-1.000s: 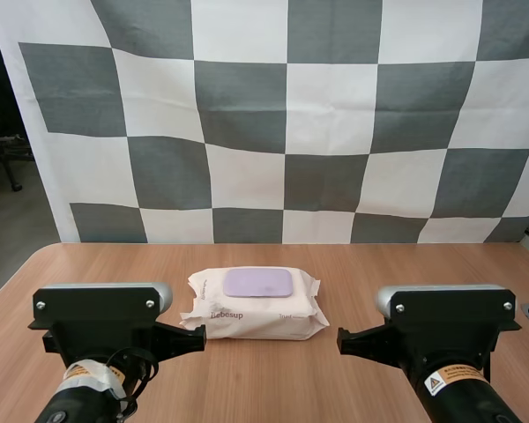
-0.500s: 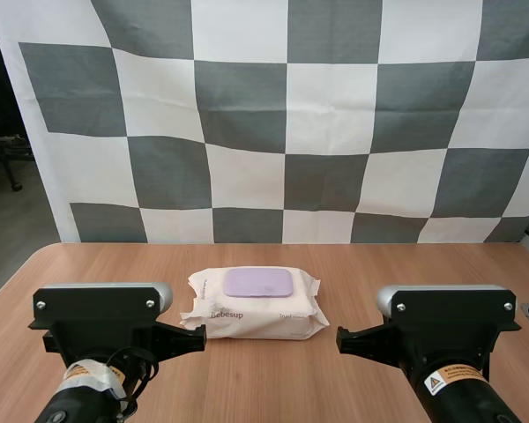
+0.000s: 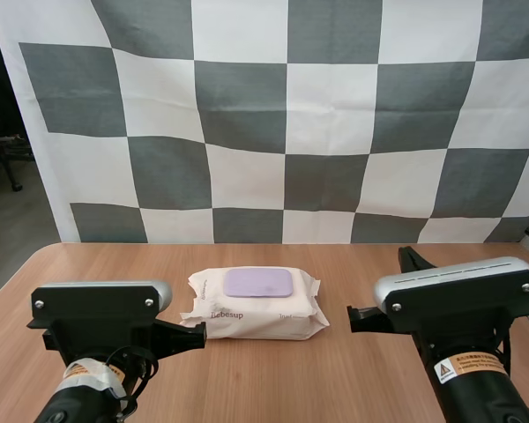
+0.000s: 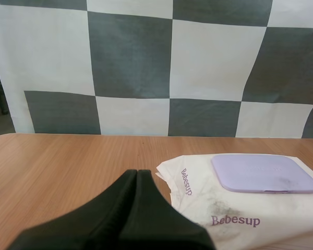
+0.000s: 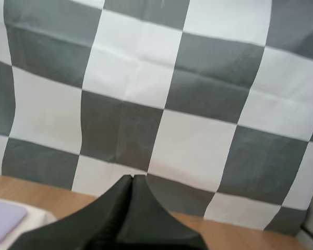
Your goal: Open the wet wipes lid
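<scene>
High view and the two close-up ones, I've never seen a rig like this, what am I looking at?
Two robot arms stand at a wooden table. The high view looks down from behind them: left arm, right arm. The other two pictures come from cameras on each arm's wrist. The dark wedge in each is that arm's own: the left fingers and the right fingers, shut together, holding nothing. On the table lies a pack of wet wipes, its purple lid closed.

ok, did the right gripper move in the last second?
Yes. High view: the right gripper has lifted and shifted slightly right, away from the wet wipes pack.
</scene>
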Tool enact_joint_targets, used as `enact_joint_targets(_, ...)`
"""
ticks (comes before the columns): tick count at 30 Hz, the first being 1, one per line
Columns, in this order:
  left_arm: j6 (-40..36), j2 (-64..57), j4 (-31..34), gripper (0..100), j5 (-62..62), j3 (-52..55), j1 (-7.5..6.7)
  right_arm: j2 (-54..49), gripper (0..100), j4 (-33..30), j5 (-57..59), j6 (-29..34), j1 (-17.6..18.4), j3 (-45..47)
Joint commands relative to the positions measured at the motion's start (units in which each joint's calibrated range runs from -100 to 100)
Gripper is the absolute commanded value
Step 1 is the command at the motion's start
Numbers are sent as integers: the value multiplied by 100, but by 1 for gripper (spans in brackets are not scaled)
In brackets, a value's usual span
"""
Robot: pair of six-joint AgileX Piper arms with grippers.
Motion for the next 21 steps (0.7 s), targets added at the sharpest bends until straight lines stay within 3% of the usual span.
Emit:
enact_joint_targets(1, 69, 0, 33, 0, -302, 0, -2, 0, 0, 8, -3341, -4, 1, 0)
enact_joint_targets(5, 713, 0, 41, 0, -1463, 0, -2, 0, 0, 189, -5079, -207, 1, 0)
enact_joint_targets(8, 1050, 0, 41, 0, -3150, 0, -2, 0, 0, 858, -6126, -719, 1, 0)
enact_joint_targets(14, 1050, 0, 25, 0, -5631, 0, -2, 0, 0, 1744, -7935, -880, 1, 0)
enact_joint_targets(21, 1040, 0, 25, 0, -7153, 0, -2, 0, 0, 2209, -9065, -880, 1, 0)
